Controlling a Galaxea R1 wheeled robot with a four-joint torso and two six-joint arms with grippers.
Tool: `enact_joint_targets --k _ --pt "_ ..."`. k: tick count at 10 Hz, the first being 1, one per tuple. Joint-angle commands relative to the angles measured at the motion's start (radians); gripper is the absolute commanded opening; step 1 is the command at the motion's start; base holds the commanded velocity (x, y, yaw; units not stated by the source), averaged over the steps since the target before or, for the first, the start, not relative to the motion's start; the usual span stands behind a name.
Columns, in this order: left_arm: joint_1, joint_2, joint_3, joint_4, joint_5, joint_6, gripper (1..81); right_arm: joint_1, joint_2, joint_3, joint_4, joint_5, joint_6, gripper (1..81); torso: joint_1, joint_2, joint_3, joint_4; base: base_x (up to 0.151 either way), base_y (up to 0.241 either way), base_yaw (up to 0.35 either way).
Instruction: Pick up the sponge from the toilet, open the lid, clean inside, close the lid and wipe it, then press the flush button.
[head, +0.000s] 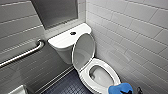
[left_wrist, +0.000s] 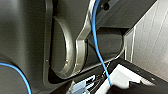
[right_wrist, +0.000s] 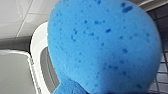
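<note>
The right gripper (head: 125, 90) grips the blue sponge (head: 115, 89) just beside the front rim of the toilet (head: 62, 43), whose lid (head: 83, 51) stands raised

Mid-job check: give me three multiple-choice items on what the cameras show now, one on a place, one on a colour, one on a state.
1. Where is the flush button?
A. on the flat top of the tank
B. on the wall tiles
C. on the grab bar

2. What colour is the sponge?
A. yellow
B. blue
C. green

3. How does the lid stand?
A. closed down flat
B. raised, leaning back toward the tank
C. lying on the floor

Answers:
1 A: the small dark button sits in the middle of the tank's white top.
2 B: the sponge is bright blue in the head view and the right wrist view.
3 B: the lid stands up at the back and the bowl lies open in front of it.
</note>
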Motion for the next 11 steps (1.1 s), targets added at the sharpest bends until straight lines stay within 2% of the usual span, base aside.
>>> enact_joint_targets --k 1,3,5,8,11 --pt "0.042 0.014 -0.013 0.014 0.024 0.005 81.1 0.002 -0.075 0.106 -0.004 -0.032 -0.043 1.0 0.000 0.000 0.000 0.000 0.000 0.000 0.000" --pt "0.033 0.014 -0.025 0.009 0.024 0.003 81.1 -0.010 -0.078 0.146 -0.007 -0.070 -0.083 1.0 0.000 0.000 0.000 0.000 0.000 0.000 0.000" --pt "0.009 0.008 -0.019 0.008 0.022 0.003 81.1 -0.010 -0.094 0.169 -0.012 -0.194 -0.143 1.0 0.000 0.000 0.000 0.000 0.000 0.000 0.000" --pt "0.007 0.006 -0.025 0.008 0.022 0.003 81.1 0.002 -0.130 0.176 -0.115 -0.404 -0.159 1.0 0.000 0.000 0.000 0.000 0.000 0.000 0.000" --pt "0.007 -0.030 -0.025 -0.003 -0.016 0.003 81.1 -0.008 -0.120 0.164 -0.159 -0.435 -0.161 1.0 0.000 0.000 0.000 0.000 0.000 0.000 0.000"
